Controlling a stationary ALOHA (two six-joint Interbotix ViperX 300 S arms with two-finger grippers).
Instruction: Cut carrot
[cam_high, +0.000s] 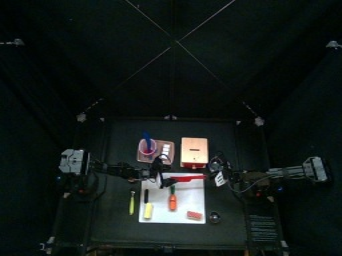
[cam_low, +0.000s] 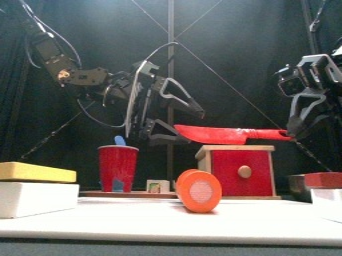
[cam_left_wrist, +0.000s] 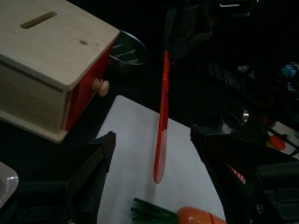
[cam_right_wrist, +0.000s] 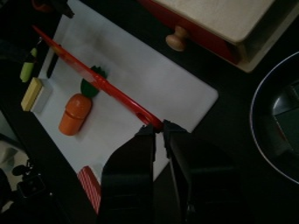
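orange carrot (cam_right_wrist: 76, 115) unlabelled — right pincer (cam_right_wrist: 160, 131) gripping red knife (cam_right_wrist: 100, 80), left pincer (cam_left_wrist: 158, 166) wide

A robot lab: black curtains (cam_high: 54, 60) pen a small table (cam_high: 107, 225) with 2 arms.

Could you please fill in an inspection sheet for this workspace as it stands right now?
Surface: black table with a white cutting mat.
Job's things: carrot, orange with a green end, lies on the mat; red knife held above it.
Clutter: wooden box with a red drawer, red cup, yellow-green stick, yellow block.
Grippers: left gripper open wide, holding nothing, above the mat; right gripper shut on the knife's handle.
Cables: run along both arms.
Surroundings: black curtains; no person seen.
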